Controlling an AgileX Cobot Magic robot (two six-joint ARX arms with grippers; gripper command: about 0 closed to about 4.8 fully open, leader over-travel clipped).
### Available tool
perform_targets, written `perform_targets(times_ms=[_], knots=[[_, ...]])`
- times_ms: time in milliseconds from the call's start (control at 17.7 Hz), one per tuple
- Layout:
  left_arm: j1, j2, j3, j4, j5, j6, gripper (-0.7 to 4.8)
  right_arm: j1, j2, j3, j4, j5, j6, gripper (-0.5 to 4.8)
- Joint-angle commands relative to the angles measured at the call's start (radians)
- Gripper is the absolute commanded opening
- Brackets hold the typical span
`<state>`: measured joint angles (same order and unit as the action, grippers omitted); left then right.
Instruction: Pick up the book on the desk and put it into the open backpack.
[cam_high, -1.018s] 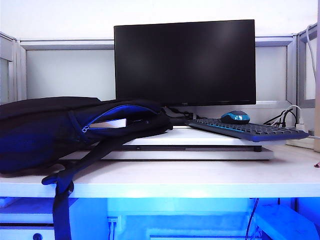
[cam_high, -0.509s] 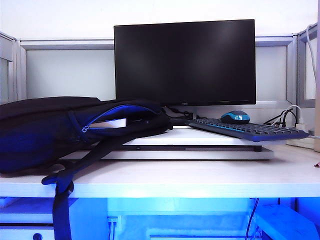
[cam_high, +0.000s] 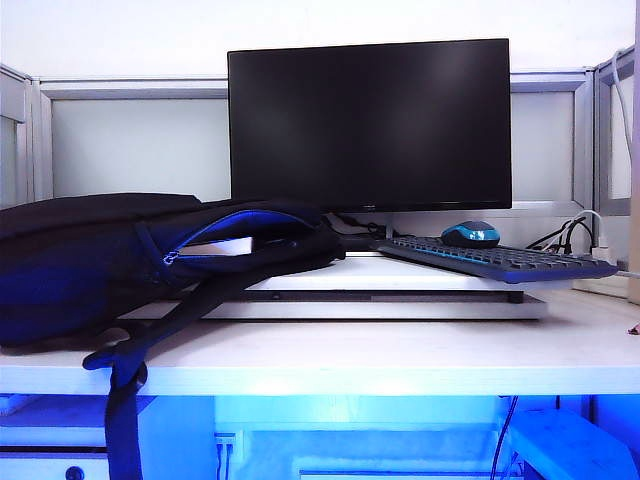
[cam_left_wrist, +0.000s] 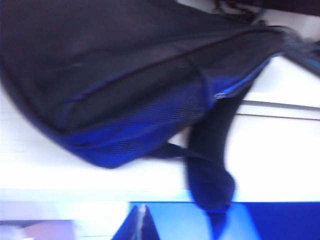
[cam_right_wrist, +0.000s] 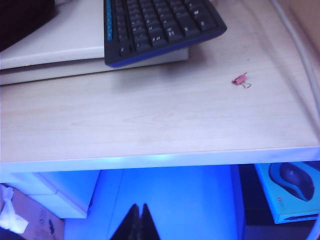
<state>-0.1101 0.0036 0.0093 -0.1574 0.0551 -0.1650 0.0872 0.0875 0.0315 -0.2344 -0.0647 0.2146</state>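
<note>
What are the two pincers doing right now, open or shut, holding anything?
Left pincer: shut, holding nothing, above desk height near the backpack.
Right pincer: shut, holding nothing, above desk height near the keyboard.

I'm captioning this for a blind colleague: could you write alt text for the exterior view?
A black backpack lies on its side at the left of a white desk, a pale book showing inside its open blue-lined mouth. Behind stand a dark monitor, a keyboard and a mouse; no end effector appears.

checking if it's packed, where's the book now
In the exterior view the book sits inside the backpack mouth on the left, its pale edge showing beside the monitor.
</note>
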Motion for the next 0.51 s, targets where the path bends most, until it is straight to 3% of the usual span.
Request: perform_targets(times_ms=[57,509], knots=[[0.0,0.0,-0.003,-0.026,-0.04,0.011,-0.03,0.002,0.0,-0.004,0.0,0.007,0.002,-0.08],[0.0,0.0,-0.003,-0.025,-0.033,0.008,-0.03,0.002,-0.001,-0.004,0.002,0.007,0.002,-0.08]])
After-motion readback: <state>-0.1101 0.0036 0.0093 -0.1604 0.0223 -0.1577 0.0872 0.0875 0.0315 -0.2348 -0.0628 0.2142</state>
